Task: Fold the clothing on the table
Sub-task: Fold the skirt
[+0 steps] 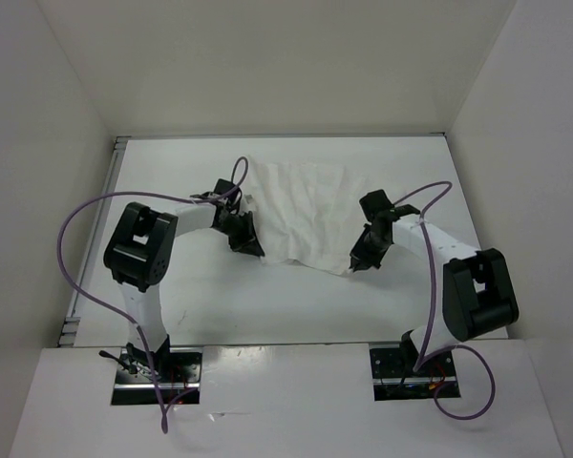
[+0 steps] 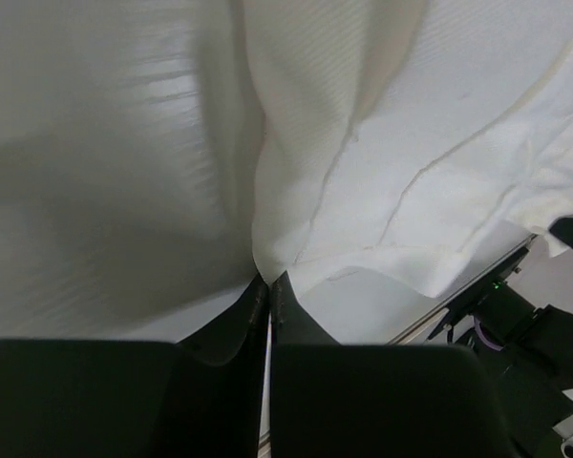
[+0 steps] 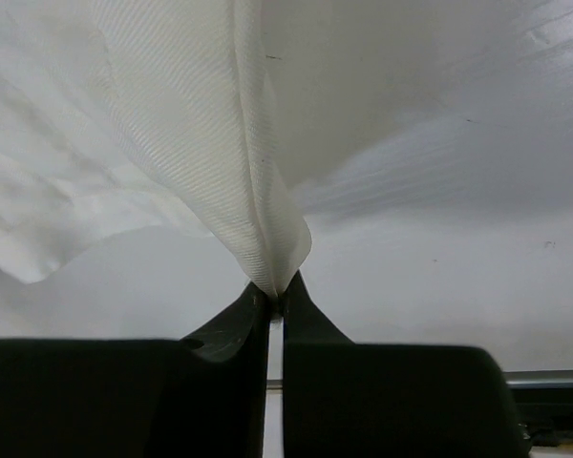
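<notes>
The clothing [image 1: 306,212], a wrinkled white garment, lies spread in the middle of the table [image 1: 267,305] between the two arms. My left gripper [image 1: 251,250] is shut on the clothing's near left corner. In the left wrist view the fabric [image 2: 382,162] bunches into a point right at my left gripper [image 2: 269,281]. My right gripper [image 1: 356,266] is shut on the near right corner. The right wrist view shows a pinched fold of ribbed cloth [image 3: 220,153] rising out of my right gripper [image 3: 278,290].
Upright white walls [image 1: 53,143] close in the table on the left, back and right. A metal rail [image 1: 115,191] runs along the left edge. Purple cables [image 1: 72,239] loop off both arms. The arm bases [image 1: 158,374] sit at the near edge.
</notes>
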Robot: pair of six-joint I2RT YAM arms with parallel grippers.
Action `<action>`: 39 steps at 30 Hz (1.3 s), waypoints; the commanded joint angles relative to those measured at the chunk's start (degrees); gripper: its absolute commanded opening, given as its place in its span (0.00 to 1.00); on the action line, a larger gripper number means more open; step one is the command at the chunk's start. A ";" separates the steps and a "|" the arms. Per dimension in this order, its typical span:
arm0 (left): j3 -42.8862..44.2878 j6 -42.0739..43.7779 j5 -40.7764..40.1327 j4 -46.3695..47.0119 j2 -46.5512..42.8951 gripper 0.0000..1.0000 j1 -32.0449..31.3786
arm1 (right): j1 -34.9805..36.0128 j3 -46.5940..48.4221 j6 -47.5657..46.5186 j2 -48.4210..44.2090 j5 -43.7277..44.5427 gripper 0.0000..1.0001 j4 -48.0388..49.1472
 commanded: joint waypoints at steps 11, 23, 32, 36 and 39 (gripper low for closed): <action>16.73 11.68 -0.74 -17.26 -20.96 0.00 8.68 | -2.35 20.49 -10.52 -10.96 4.71 0.00 -4.35; 37.65 14.30 9.53 -19.18 -17.53 0.00 12.10 | -7.72 42.12 -21.43 -15.25 -0.82 0.00 3.90; 18.07 14.06 22.20 -15.68 -42.39 0.00 12.11 | -7.72 26.76 -21.43 -37.04 -21.19 0.00 2.86; 14.71 8.96 25.20 -11.89 -53.73 0.00 12.11 | -7.72 26.65 -19.15 -47.16 -24.47 0.00 2.07; 14.71 7.46 23.45 -11.89 -54.46 0.00 12.11 | -6.32 27.18 -18.36 -45.69 -25.79 0.00 0.92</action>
